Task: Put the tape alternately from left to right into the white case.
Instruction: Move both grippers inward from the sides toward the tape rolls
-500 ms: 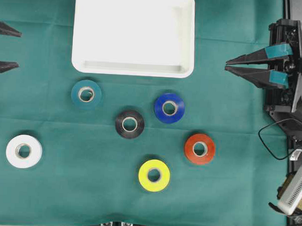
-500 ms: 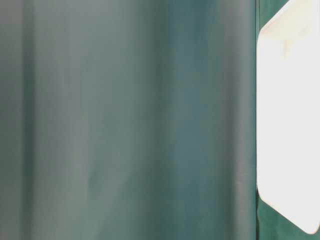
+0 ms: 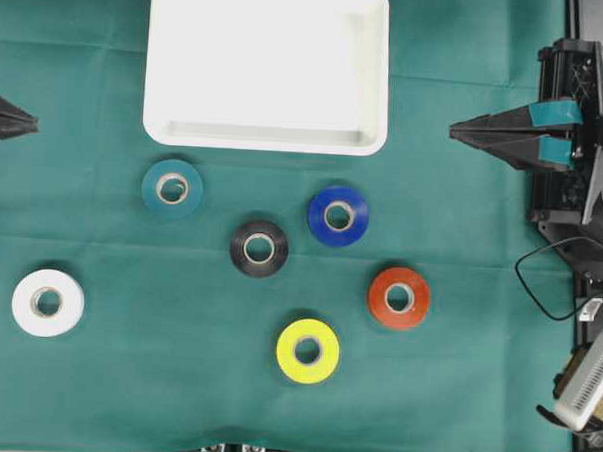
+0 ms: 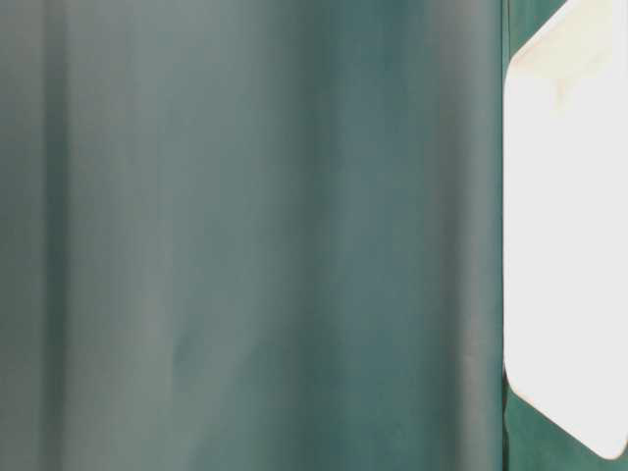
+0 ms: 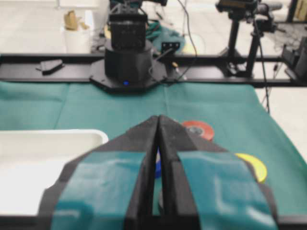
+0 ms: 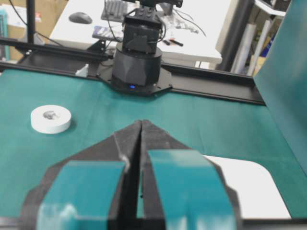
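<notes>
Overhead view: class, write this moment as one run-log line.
left gripper: shut, empty | right gripper: shut, empty | shallow white plastic case: empty | six ring-shaped tape rolls: all on green cloth

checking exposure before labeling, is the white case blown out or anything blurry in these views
Overhead: sharp, evenly lit, though the white case is near-clipped inside. Table-level: the case is a featureless blown-out white. Both wrist views: close gripper fingers and backgrounds soft.

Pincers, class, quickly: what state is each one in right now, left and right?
Left pincer: closed, holding nothing.
Right pincer: closed, holding nothing.
</notes>
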You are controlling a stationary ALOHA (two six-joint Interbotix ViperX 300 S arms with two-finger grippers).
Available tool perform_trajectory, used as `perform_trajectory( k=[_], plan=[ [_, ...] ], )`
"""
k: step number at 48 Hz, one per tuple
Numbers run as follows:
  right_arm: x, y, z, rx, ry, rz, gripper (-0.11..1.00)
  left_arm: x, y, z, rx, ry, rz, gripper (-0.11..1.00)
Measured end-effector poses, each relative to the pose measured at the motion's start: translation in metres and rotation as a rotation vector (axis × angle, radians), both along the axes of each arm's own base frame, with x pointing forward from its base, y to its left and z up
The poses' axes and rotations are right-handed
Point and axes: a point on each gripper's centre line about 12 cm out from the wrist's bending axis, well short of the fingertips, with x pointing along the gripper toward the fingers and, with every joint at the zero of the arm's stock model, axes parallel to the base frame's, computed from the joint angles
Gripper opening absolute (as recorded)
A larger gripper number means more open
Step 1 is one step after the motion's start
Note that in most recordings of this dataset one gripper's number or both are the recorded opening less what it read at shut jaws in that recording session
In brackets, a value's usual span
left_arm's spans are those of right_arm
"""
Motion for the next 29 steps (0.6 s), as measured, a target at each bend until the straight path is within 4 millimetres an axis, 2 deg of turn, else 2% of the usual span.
perform_trajectory(
  k=[6, 9, 12, 16, 21, 26, 27, 29],
  plan=[
    [0.002, 0.0, -0.002, 0.0, 0.011, 0.0, -0.06, 0.002, 0.0, -0.002, 0.007, 0.01, -0.001, -0.06],
    [0.003, 0.0, -0.004, 0.0, 0.02, 0.0, -0.03, 0.003, 0.0, -0.004, 0.012, 0.018, -0.001, 0.01],
    [0.005, 0.0, -0.006, 0.0, 0.029, 0.0, 0.04, 0.004, -0.001, -0.005, 0.012, 0.022, -0.002, 0.1],
    [0.007, 0.0, -0.009, -0.001, 0.046, 0.0, 0.19, 0.005, -0.001, -0.006, 0.013, 0.028, -0.002, 0.3],
    [0.01, 0.0, -0.012, -0.001, 0.061, 0.0, 0.48, 0.006, -0.001, -0.008, 0.012, 0.041, -0.001, 0.59],
    [0.013, 0.0, -0.013, 0.001, 0.071, 0.0, 0.79, 0.008, -0.001, -0.011, 0.008, 0.053, -0.001, 0.6],
    [0.013, 0.0, -0.013, 0.002, 0.072, 0.0, 0.83, 0.009, -0.001, -0.012, 0.009, 0.056, -0.002, 0.6],
    [0.014, 0.0, -0.012, 0.002, 0.074, 0.0, 0.84, 0.01, -0.001, -0.012, 0.008, 0.061, -0.001, 0.6]
  ],
)
